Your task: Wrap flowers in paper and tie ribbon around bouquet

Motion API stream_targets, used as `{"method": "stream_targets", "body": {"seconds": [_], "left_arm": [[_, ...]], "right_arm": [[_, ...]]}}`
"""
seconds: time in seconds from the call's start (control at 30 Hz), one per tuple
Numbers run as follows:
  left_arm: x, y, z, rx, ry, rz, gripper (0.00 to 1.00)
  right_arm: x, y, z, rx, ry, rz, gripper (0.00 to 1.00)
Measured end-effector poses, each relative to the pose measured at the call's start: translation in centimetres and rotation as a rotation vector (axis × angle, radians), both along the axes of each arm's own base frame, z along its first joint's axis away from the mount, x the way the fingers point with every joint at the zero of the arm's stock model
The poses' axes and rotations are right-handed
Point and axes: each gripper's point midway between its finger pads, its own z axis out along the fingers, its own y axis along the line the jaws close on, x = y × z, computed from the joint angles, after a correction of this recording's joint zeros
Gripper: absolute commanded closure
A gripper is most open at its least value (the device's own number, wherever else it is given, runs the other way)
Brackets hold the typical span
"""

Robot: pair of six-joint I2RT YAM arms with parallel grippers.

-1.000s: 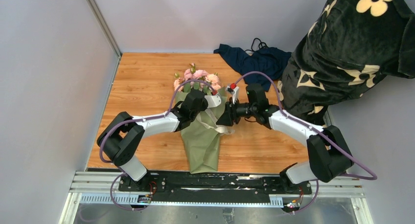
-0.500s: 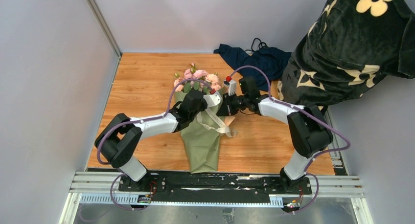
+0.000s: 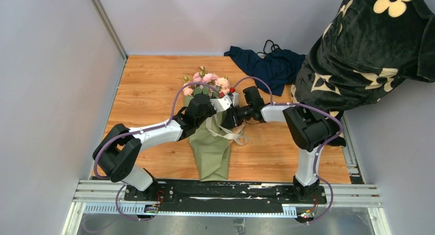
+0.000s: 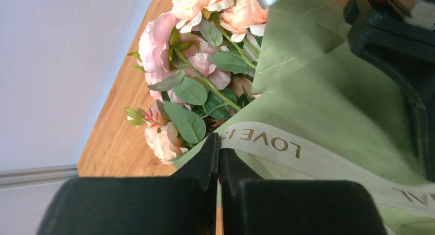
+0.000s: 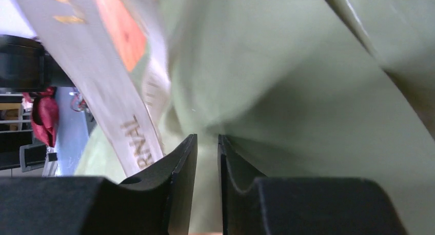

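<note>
**Wooden tabletop, two arms and a half-tied bouquet**

Grey walls boxed in the wooden table (image 3: 149,86) where the bouquet (image 3: 211,148) lay lengthwise, its narrow tip toward the arm bases and its wide mouth toward the far side. Pale pink flowers (image 4: 195,55) with green leaves spilled from that mouth, and the sage-green paper (image 4: 333,91) was folded around the stems. Both arms met over the upper half of the cone. The left gripper (image 4: 219,142) had its jaws pressed together, apparently pinching the end of the cream ribbon (image 4: 287,150), which ran from its tips across the paper and showed gold lettering. Loose loops of the same strip trailed onto the wood just beside the cone's right edge. The right gripper (image 5: 207,142) was pushed close against the paper, its jaws a narrow slit apart with nothing visibly clamped between them. A dark navy cloth (image 3: 267,63) sat crumpled at the far edge, near black fabric printed with cream flowers (image 3: 369,40).
</note>
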Motion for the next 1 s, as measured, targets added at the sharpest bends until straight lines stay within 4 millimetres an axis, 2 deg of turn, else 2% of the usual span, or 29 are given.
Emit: {"method": "stream_targets", "body": {"seconds": [0.2, 0.27, 0.4, 0.57, 0.67, 0.87, 0.9, 0.93, 1.0], "left_arm": [[0.0, 0.0, 0.1, -0.003, -0.001, 0.0, 1.0], [0.0, 0.0, 0.0, -0.008, 0.002, 0.002, 1.0], [0.0, -0.1, 0.0, -0.015, 0.005, 0.005, 1.0], [-0.1, 0.0, -0.2, -0.013, 0.009, 0.006, 1.0], [-0.2, 0.1, -0.4, -0.011, 0.013, 0.007, 1.0], [-0.4, 0.3, -0.7, 0.0, 0.026, 0.006, 1.0], [-0.5, 0.3, -0.9, 0.007, 0.035, 0.005, 0.99], [-0.7, 0.4, -1.2, 0.018, 0.051, 0.003, 0.93], [-1.0, 0.6, -1.7, 0.033, 0.085, -0.004, 0.76]], "right_arm": [[-1.0, 1.3, 3.0, 0.143, -0.073, 0.066, 0.67], [-1.7, 1.7, 3.6, 0.17, -0.087, 0.08, 0.61], [-3.0, 2.5, 3.3, 0.181, -0.091, 0.096, 0.54], [-4.7, 3.3, 2.1, 0.15, -0.101, 0.096, 0.53], [-5.1, 3.3, 1.6, 0.108, -0.135, 0.072, 0.59], [-4.9, 3.2, 0.6, -0.014, -0.256, 0.023, 0.84], [-4.8, 3.1, 0.3, -0.033, -0.262, 0.019, 0.92], [-4.8, 2.8, -0.2, -0.053, -0.265, 0.016, 0.98], [-4.8, 2.4, -0.8, -0.087, -0.273, 0.007, 1.0]]}}
